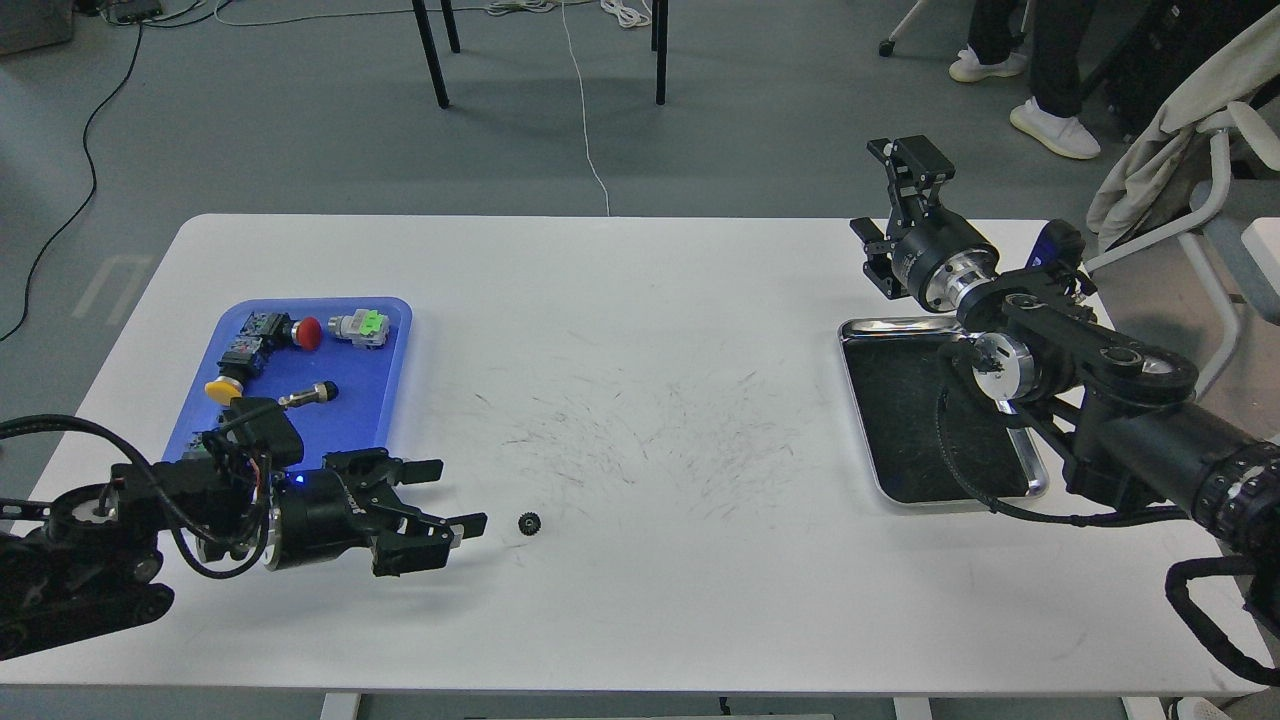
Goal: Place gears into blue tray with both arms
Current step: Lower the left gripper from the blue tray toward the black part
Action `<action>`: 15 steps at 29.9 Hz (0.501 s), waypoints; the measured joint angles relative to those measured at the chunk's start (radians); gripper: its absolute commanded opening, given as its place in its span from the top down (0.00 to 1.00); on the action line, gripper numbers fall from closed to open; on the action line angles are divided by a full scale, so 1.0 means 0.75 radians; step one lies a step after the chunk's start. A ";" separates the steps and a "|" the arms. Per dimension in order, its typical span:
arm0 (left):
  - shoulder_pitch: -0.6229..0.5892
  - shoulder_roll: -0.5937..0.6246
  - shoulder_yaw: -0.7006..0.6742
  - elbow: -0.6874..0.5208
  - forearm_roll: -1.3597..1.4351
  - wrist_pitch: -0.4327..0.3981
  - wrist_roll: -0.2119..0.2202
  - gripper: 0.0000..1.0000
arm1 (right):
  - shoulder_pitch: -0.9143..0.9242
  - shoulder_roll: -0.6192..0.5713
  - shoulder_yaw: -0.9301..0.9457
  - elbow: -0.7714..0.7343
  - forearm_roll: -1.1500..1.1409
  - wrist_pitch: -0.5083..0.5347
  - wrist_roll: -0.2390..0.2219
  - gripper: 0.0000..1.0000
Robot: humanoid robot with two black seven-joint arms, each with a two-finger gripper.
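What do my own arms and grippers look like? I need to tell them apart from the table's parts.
Both arms are black with silver round joints and loose black cables. The left gripper and right gripper each have two black fingers on a black cylindrical wrist with a silver ring. The right arm carries a small blue part.

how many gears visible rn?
1. The gear lies on the white table, just off the open left claw. Another may be hidden behind the left arm over the blue tray.
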 measured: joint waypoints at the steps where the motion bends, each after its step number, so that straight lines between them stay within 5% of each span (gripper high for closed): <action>1: -0.015 -0.002 0.002 0.008 0.034 0.004 0.000 0.02 | -0.002 0.000 0.000 0.000 0.001 0.000 0.000 0.05; 15: -0.195 -0.006 0.078 0.048 0.245 0.118 0.000 0.04 | -0.014 0.003 -0.012 -0.022 -0.004 0.002 0.000 0.05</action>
